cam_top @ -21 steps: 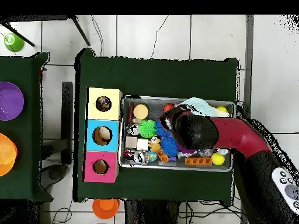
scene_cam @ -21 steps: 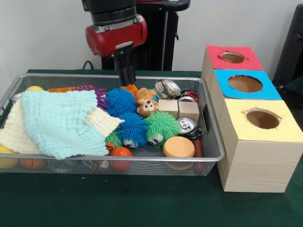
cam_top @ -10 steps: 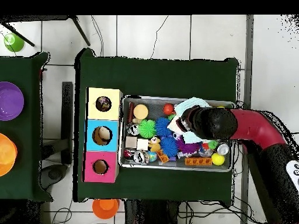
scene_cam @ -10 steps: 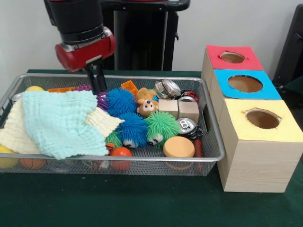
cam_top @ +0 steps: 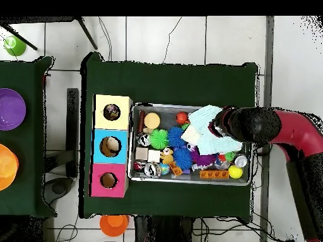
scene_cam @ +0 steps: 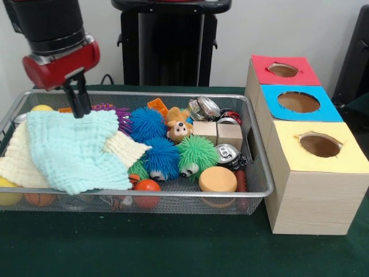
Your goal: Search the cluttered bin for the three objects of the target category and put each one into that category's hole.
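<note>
A wire mesh bin [scene_cam: 173,94] holds a jumble of things. At its left lie a light-blue cloth [scene_cam: 75,150] and a cream cloth [scene_cam: 124,147] under it. My gripper [scene_cam: 79,109] hangs over the middle of the blue cloth, with its tips well above the fabric. It is shut and holds nothing. To the right lie two blue spiky balls [scene_cam: 148,123], a green spiky ball [scene_cam: 197,154], a plush bear [scene_cam: 178,128], two wooden blocks [scene_cam: 229,135], cans [scene_cam: 226,153] and an orange disc [scene_cam: 217,179]. In the overhead view the arm [cam_top: 252,125] covers the gripper above the blue cloth [cam_top: 203,118].
Three wooden boxes stand right of the bin, each with a round hole: red top [scene_cam: 283,70], blue top [scene_cam: 298,102], yellow top [scene_cam: 320,145]. A purple spiky ball [scene_cam: 119,112], a red ball [scene_cam: 147,186] and yellow balls [scene_cam: 41,108] lie around the cloths.
The arm has swept over the bin from above the blue spiky ball and bear to above the blue cloth's middle, and dropped lower. Nothing was picked up.
</note>
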`<state>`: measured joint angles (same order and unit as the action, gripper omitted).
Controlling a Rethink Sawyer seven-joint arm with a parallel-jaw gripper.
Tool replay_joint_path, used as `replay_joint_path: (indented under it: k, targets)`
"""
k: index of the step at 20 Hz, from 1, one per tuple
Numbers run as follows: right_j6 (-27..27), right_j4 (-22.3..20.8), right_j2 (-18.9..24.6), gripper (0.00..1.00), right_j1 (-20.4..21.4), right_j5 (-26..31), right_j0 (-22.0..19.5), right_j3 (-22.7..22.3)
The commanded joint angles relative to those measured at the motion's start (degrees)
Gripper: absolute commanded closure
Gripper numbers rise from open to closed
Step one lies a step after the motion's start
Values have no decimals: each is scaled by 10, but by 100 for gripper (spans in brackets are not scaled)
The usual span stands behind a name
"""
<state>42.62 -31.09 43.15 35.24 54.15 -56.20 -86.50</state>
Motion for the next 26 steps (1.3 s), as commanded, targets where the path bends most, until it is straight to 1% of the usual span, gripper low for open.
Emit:
replay_joint_path:
  k: [1, 3, 6, 8, 9, 13, 14, 15, 16, 18, 19, 26]
  targets:
    - [-200, -33, 38, 100, -14, 44, -22, 41]
    - [-198, -41, 35, 100, -15, 27, -22, 41]
    - [-182, -63, 17, 100, -28, 9, -10, 52]
    - [-174, -72, 9, 100, -32, -1, -10, 44]
    - [-175, -76, 7, 100, -39, 2, -8, 52]
    - [-172, -81, 6, 100, -44, 16, -6, 55]
    - [-174, -71, 8, 100, -47, 32, -7, 51]
    - [-175, -72, 9, 100, -48, 39, -3, 53]
    - [-185, -85, 0, 100, -45, 57, 6, 58]
    - [-193, -84, 2, 100, -49, 67, 7, 58]
    - [-194, -85, 2, 0, -49, 68, 7, 56]
    - [-202, -90, 1, 0, -52, 62, 5, 55]
